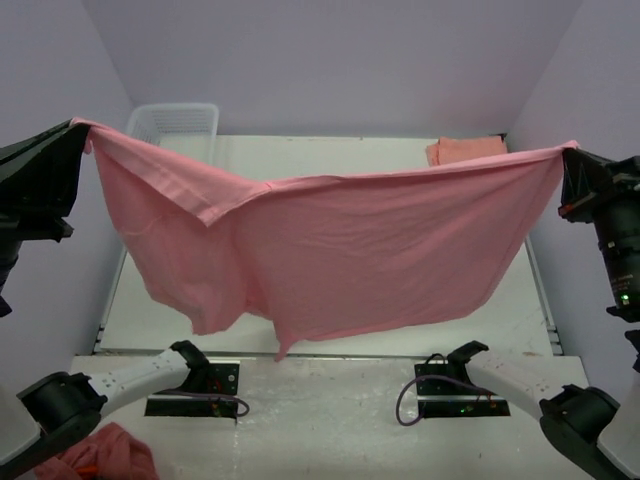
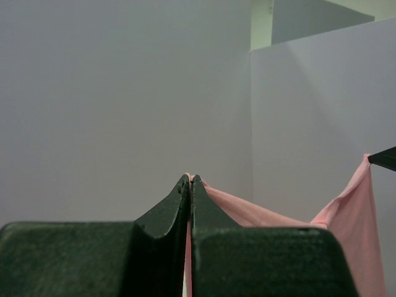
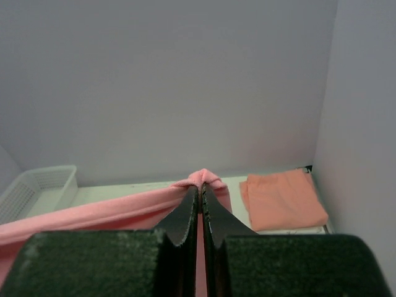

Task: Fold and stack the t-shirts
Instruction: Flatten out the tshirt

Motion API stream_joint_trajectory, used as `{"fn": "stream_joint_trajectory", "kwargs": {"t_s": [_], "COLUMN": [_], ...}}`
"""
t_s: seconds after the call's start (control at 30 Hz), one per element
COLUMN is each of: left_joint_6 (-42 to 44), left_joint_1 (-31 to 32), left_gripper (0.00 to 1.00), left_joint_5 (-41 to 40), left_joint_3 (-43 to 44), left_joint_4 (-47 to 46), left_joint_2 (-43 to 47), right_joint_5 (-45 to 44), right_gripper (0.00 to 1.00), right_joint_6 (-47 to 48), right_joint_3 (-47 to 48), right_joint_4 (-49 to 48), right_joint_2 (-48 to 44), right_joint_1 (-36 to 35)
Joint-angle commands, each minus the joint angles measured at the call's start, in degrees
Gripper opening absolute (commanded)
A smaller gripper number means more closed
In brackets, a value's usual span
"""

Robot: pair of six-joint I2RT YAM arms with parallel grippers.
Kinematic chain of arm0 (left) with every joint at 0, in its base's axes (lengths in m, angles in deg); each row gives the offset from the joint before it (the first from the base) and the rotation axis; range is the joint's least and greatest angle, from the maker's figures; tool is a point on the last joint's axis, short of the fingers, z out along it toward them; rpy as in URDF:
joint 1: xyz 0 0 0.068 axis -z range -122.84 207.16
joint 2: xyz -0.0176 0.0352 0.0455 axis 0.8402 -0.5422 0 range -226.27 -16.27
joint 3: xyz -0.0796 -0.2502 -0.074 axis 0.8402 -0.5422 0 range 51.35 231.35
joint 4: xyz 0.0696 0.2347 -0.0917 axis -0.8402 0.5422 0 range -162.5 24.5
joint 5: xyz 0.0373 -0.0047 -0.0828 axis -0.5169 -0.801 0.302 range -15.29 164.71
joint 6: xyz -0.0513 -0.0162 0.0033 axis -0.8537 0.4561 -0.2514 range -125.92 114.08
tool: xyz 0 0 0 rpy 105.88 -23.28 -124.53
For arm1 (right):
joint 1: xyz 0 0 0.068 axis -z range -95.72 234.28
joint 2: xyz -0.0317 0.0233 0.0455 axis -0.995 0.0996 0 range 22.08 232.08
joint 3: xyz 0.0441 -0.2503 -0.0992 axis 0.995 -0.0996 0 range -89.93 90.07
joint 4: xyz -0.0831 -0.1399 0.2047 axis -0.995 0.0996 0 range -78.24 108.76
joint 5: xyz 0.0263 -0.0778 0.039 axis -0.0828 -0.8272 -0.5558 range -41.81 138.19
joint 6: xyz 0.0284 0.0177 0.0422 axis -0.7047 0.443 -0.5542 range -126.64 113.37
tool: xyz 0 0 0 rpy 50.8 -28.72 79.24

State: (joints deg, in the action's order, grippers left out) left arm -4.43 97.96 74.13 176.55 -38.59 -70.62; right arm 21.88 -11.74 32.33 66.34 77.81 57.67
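a white mesh basket (image 1: 176, 122) sits at the white table's (image 1: 350, 158) far left corner, against the lilac wall (image 1: 330, 60).

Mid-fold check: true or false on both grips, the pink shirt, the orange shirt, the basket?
1. The left gripper and right gripper are both shut on the rose-pink shirt. True.
2. The salmon-orange shirt lies folded at the table's far right corner. True.
3. The rose-pink shirt lies flat on the table. False: it hangs spread in the air between the grippers.
4. The salmon-orange shirt sits in the basket. False: the white basket stands at the far left corner.
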Motion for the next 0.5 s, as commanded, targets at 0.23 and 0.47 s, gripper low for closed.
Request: {"fn": "stream_joint_trajectory", "kwargs": {"t_s": [0.23, 0.47], "left_joint_6": [5.18, 9.04], "left_joint_1": [-0.63, -1.86], "left_gripper": [0.0, 0.0], "left_joint_5": [-20.34, -21.4], "left_joint_3": [-7.87, 0.37], "left_joint_4": [-4.46, -5.97], "left_joint_2": [-19.02, -28.09], "right_joint_5": [-0.86, 0.73], "right_gripper": [0.0, 0.0], "right_joint_6": [4.66, 8.44], "right_joint_3": [-3.54, 5.88], "right_joint_4": [-13.28, -12.49], "right_joint_2": [17.47, 28.56], "right_joint_1": [1.03, 2.97]}}
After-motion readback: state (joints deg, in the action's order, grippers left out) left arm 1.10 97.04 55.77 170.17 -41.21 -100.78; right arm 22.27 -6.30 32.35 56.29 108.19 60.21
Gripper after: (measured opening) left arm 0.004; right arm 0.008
